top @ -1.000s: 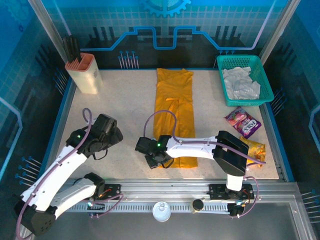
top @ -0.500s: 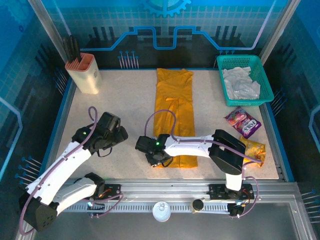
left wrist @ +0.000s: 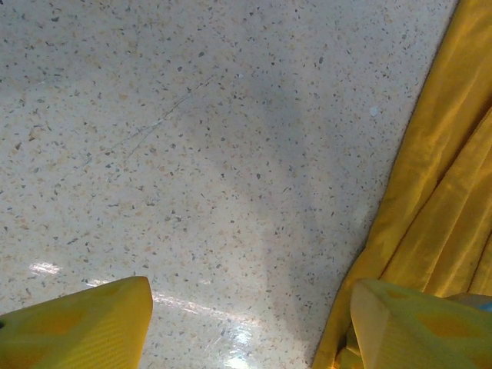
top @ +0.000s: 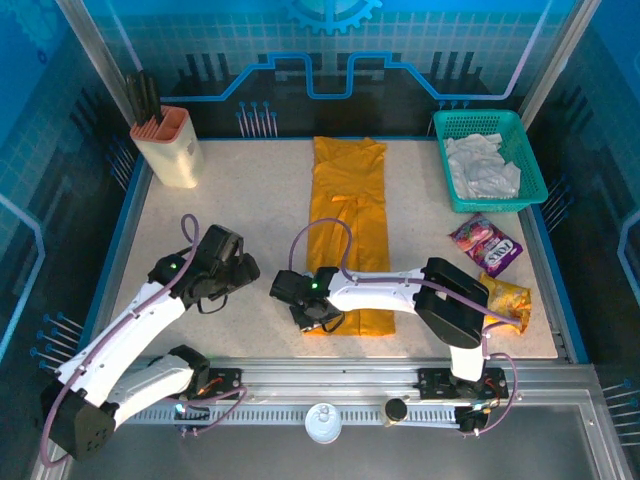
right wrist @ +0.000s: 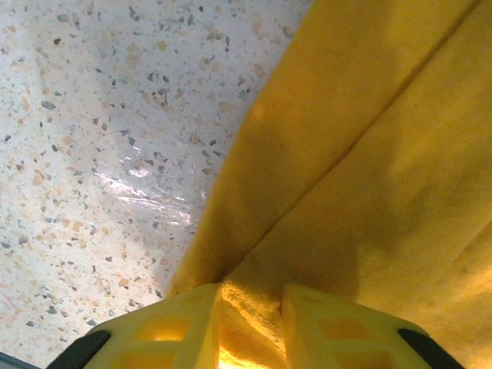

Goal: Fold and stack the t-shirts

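Folded mustard-orange t-shirt runs lengthwise, near to far

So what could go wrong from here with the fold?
The right gripper is still part open and may pinch just a thin bit of the orange shirt at its near corner, so the cloth may slip out on a lift. The left gripper is open, mostly over bare table beside the shirt's edge; closing there might miss, and a one-sided pull could skew the folds.
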Controlling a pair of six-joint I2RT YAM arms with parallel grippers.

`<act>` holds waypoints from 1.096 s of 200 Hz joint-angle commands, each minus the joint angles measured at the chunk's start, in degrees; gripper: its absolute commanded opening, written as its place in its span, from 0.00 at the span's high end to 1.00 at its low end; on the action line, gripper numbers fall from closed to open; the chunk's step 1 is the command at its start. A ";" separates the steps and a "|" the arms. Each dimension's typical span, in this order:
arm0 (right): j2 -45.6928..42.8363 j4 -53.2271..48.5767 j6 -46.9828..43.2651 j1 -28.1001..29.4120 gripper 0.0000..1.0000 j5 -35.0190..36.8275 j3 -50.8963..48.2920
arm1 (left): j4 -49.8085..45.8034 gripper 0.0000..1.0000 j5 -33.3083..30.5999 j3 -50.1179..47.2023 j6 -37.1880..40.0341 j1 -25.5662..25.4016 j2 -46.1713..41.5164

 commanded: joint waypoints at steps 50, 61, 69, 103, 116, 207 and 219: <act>2.03 0.24 0.89 -0.54 0.71 -1.51 1.01 | 1.43 0.30 2.23 -2.24 0.83 0.46 0.85; 2.36 0.16 0.87 -0.58 0.72 -1.51 1.27 | 1.52 0.30 2.32 -2.27 0.91 0.45 0.93; 2.51 0.02 0.80 -0.54 0.73 -1.43 1.44 | 1.64 0.30 2.32 -2.39 0.88 0.41 0.95; 1.85 -0.52 0.94 -0.63 0.89 -0.82 1.43 | 1.96 0.30 2.68 -2.54 0.79 0.47 1.12; 0.91 -0.87 1.21 -0.62 0.95 -0.26 1.23 | 2.01 0.30 2.75 -2.68 0.81 0.44 1.12; -9.68 2.68 6.20 -0.36 1.00 2.00 -8.19 | 8.82 0.48 11.21 -2.90 1.43 -6.27 11.66; -11.09 3.85 7.34 -0.40 1.00 2.09 -10.23 | 12.21 0.57 12.61 -3.25 0.25 -8.85 14.81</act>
